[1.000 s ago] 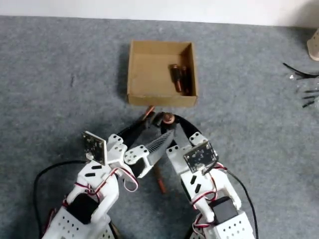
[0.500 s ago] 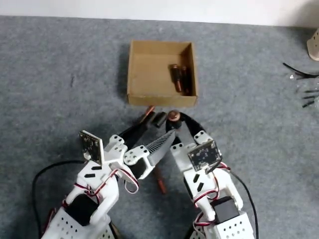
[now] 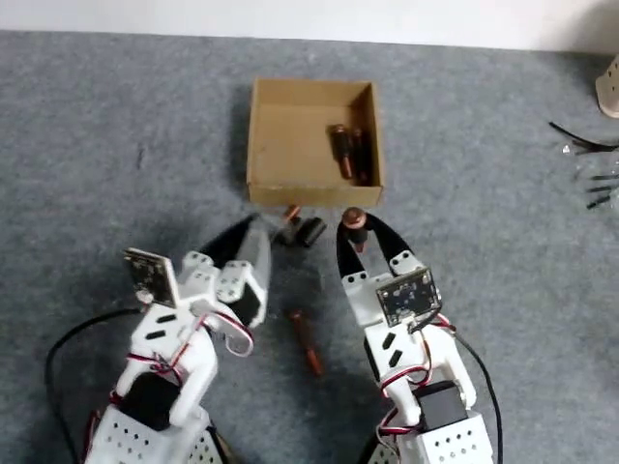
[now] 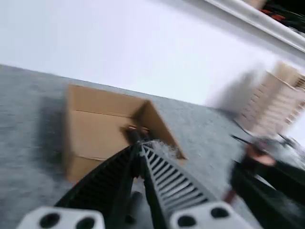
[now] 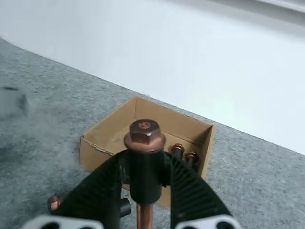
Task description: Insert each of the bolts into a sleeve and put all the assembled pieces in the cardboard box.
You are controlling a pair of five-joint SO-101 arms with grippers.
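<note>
The cardboard box (image 3: 290,145) lies open at the far middle, with two assembled pieces (image 3: 348,150) in its right corner. My right gripper (image 3: 356,237) is just short of the box's near wall, shut on an upright black sleeve (image 5: 145,179) with a copper bolt (image 5: 144,133) through it. My left gripper (image 3: 249,240) sits to its left, shut and holding nothing (image 4: 139,153). Between them on the carpet lie two loose black sleeves (image 3: 309,232) and a copper bolt (image 3: 289,212). Another bolt (image 3: 304,341) lies nearer, between the arms.
Grey carpet covers the table. Black cable ties (image 3: 585,145) and a pale object (image 3: 609,87) lie at the far right edge. A white wall rises behind the box (image 5: 152,119). The right gripper (image 4: 267,171) shows at the side of the left wrist view.
My left gripper has drawn back to the left, away from the sleeves, and shut. My right gripper has shifted right and slightly toward the box, still holding the bolt and sleeve.
</note>
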